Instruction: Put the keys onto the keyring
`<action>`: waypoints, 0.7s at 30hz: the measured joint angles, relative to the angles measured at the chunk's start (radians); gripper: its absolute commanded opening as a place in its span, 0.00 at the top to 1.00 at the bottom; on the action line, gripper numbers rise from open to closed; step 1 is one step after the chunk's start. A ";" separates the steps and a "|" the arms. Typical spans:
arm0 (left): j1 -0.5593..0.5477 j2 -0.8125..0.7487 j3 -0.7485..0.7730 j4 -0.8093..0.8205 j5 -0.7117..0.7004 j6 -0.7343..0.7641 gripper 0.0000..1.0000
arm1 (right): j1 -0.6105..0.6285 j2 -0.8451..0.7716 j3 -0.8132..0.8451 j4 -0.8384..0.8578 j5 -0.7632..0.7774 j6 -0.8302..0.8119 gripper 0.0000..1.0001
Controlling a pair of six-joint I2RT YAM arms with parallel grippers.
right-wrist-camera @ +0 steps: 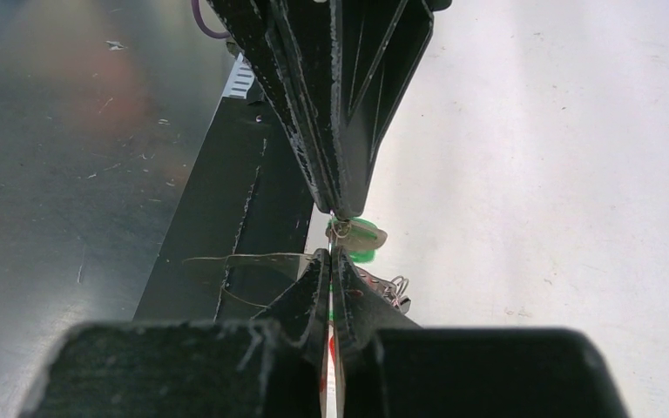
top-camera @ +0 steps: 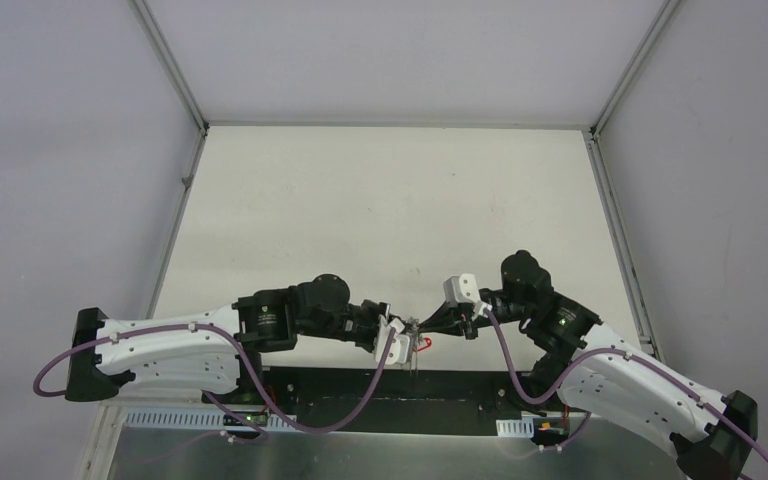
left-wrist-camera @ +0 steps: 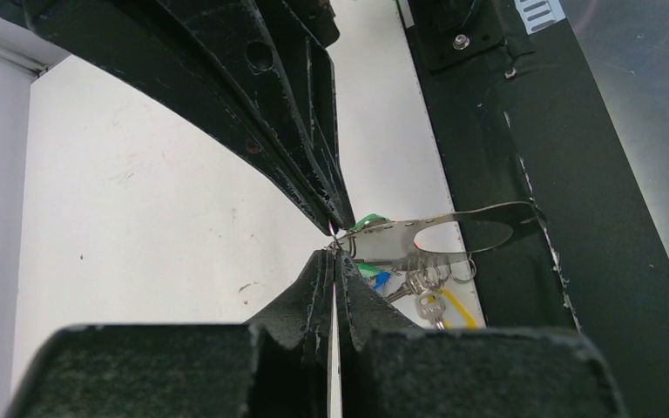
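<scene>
Both grippers meet tip to tip well above the near table edge. My left gripper [top-camera: 398, 333] [left-wrist-camera: 335, 252] is shut, with the small ring of the green-tagged key [right-wrist-camera: 361, 236] [left-wrist-camera: 368, 221] pinched at its tips. My right gripper [top-camera: 432, 324] [right-wrist-camera: 333, 253] is shut on the end of the keyring [left-wrist-camera: 488, 211] [right-wrist-camera: 226, 259], a thin grey metal loop reaching toward the arm bases. Under the keyring hang silver keys [left-wrist-camera: 427, 294] with a blue tag [left-wrist-camera: 384, 279], a yellow tag [left-wrist-camera: 458, 307] and another patch of green. A red tag [top-camera: 422, 343] shows in the top view.
The black base plate [top-camera: 360, 385] [left-wrist-camera: 575, 174] and a steel sheet [right-wrist-camera: 70, 131] lie right under and behind the keyring. The white table [top-camera: 390, 210] stretches away beyond the grippers, bounded by grey walls and a metal frame [top-camera: 175, 190].
</scene>
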 measured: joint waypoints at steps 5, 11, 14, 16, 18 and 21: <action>-0.011 0.000 -0.001 -0.007 -0.020 0.000 1.00 | 0.000 0.000 0.000 -0.009 0.000 0.002 1.00; -0.023 0.000 -0.006 -0.023 -0.040 0.000 1.00 | 0.000 0.000 0.000 -0.011 0.001 0.003 1.00; -0.028 0.000 -0.006 -0.027 -0.051 0.000 1.00 | 0.000 0.000 0.000 -0.011 0.003 0.006 1.00; -0.030 0.000 -0.006 -0.028 -0.051 0.000 1.00 | 0.000 0.000 0.000 -0.012 0.005 0.011 1.00; -0.030 0.001 -0.006 -0.028 -0.054 0.000 1.00 | 0.000 0.000 0.000 -0.011 0.008 0.014 1.00; -0.035 0.003 -0.006 -0.028 -0.061 0.000 1.00 | 0.000 0.000 0.000 -0.011 0.011 0.017 1.00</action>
